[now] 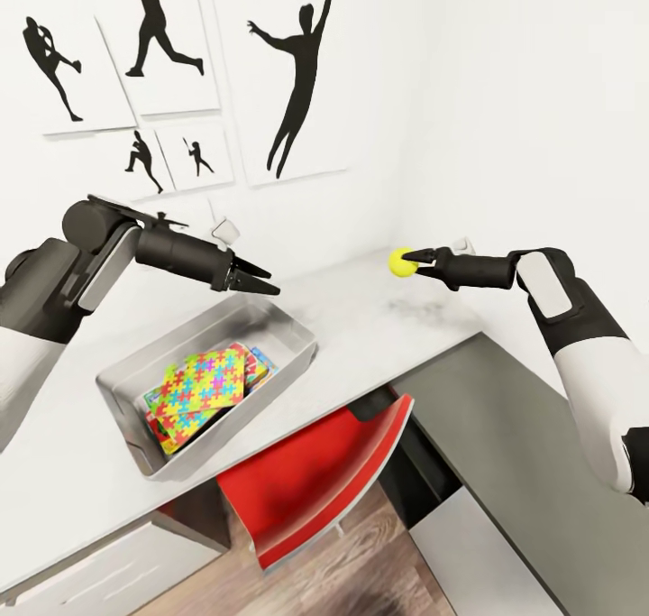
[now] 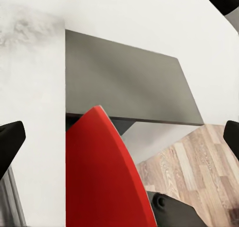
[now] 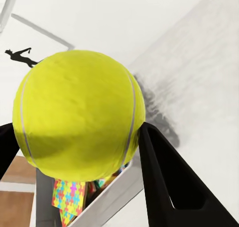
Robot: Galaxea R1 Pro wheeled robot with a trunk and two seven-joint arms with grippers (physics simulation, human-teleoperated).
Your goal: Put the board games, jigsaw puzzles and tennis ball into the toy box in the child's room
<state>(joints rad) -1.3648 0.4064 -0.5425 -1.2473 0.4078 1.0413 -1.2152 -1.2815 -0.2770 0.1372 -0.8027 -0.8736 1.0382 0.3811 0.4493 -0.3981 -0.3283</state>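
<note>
Nearest, a red chair (image 1: 315,481) is tucked under the pale surface (image 1: 379,318), its curved back just below the near edge. On the surface above it sits the toy box (image 1: 288,327), already holding the jigsaw puzzles (image 1: 203,386) stacked flat, with a blue-edged box corner (image 1: 261,363) peeking from under them that may be a board game. Over the box's far rim hovers the left gripper (image 1: 261,282), its fingers spread and holding nothing. Further right and well apart from the box, the right gripper (image 1: 422,258) is clamped on the tennis ball (image 1: 401,262), held in the air above the far part of the surface; the right wrist view shows the ball (image 3: 79,117) pinched between the dark fingers (image 3: 164,167) with the box below and beyond it. The risk from here, as I judge it, is release too early: the ball is not yet over the box, and let go here it would bounce on the hard top and roll off toward the floor. A round ball in a narrow pinch may also squirt out during travel, and the left arm sits close to the path into the box.
</note>
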